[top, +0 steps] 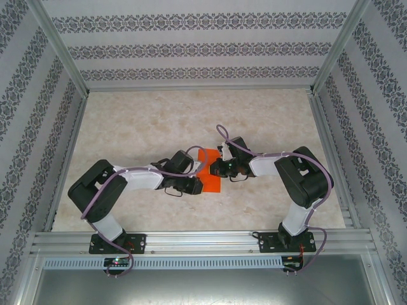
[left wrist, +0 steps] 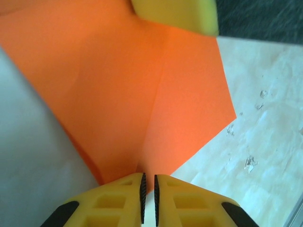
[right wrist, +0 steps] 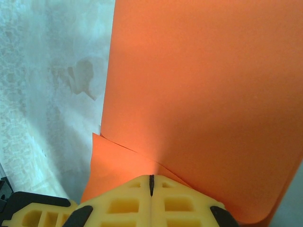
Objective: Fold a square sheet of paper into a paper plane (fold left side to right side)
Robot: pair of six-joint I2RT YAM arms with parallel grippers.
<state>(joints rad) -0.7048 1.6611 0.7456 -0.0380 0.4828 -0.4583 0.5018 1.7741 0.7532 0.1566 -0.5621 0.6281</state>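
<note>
The square sheet of paper (top: 210, 183) is bright orange-red and lies folded mid-table between my two grippers. In the left wrist view the paper (left wrist: 142, 94) rises as two panels that meet in a crease, and the crease runs down to my left gripper (left wrist: 148, 182). That gripper's jaws stand a thin slit apart at the paper's near edge. My right gripper (right wrist: 151, 179) is shut, pads together, tips against the paper (right wrist: 203, 94) where an upper layer overlaps a lower one. One of its yellow fingers (left wrist: 175, 14) rests on the sheet's far side. From above, the left gripper (top: 196, 184) and right gripper (top: 216, 168) face each other.
The pale marbled table (top: 191, 121) has open room behind and to both sides of the paper. Aluminium rails (top: 197, 240) border the near edge, and patterned walls enclose the other sides. A few small flecks (left wrist: 248, 163) mark the tabletop.
</note>
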